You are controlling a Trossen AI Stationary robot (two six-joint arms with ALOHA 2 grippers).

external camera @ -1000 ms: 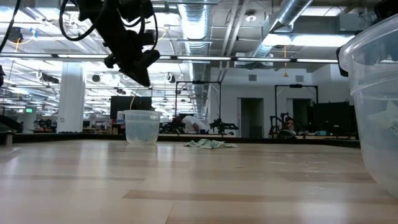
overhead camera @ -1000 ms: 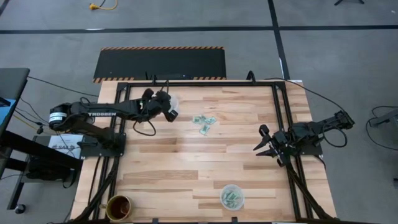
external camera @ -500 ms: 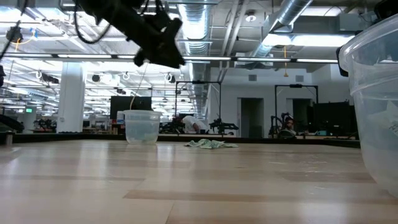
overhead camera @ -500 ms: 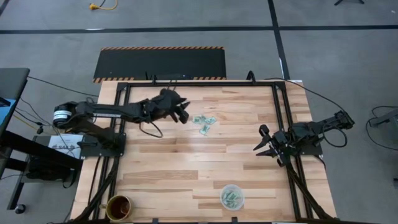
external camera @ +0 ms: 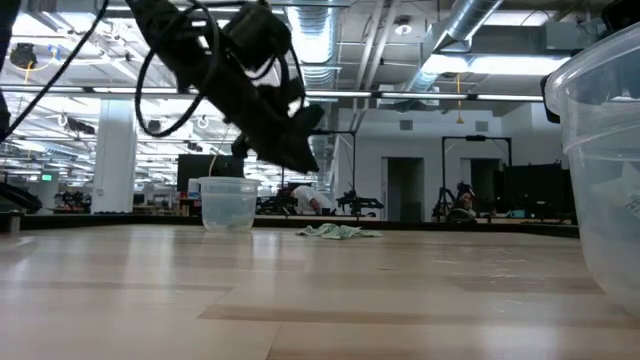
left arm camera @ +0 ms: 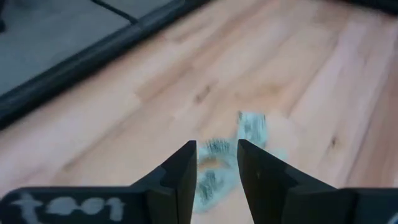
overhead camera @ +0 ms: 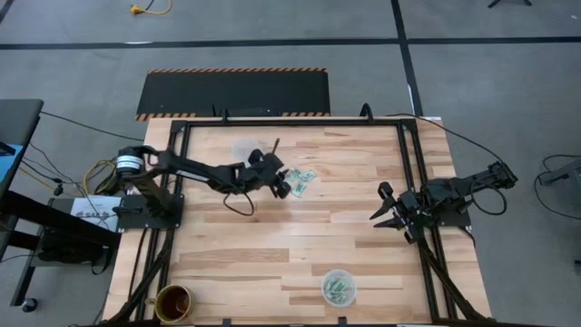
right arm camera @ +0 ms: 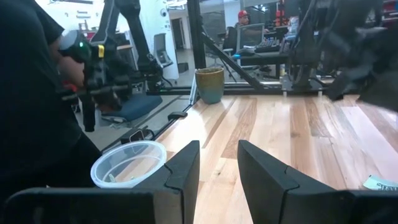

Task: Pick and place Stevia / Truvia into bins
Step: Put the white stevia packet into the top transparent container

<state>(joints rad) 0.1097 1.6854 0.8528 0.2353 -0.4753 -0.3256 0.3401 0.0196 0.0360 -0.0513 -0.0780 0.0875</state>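
A small pile of pale green and white Stevia packets [overhead camera: 300, 180] lies flat on the wooden table, right of centre toward the far side. It also shows in the low view as packets [external camera: 340, 231]. My left gripper [overhead camera: 283, 185] hovers just left of the pile, open and empty. In the left wrist view the packets [left arm camera: 249, 127] show past my left gripper [left arm camera: 216, 168]. One clear bin [overhead camera: 245, 147] stands near the far edge. A second clear bin [overhead camera: 339, 287] near the near edge holds several packets. My right gripper [overhead camera: 385, 212] waits open at the right edge.
A brown dark-rimmed cup [overhead camera: 172, 302] stands at the near left corner. A black frame rail [overhead camera: 408, 182] borders the table. In the right wrist view a person [right arm camera: 37, 118] stands beside the table. Bare wood lies between the pile and the near bin.
My left gripper has swung from above the far bin toward the table's right and near side, and has come down next to the packet pile. The packets and bins have not moved.
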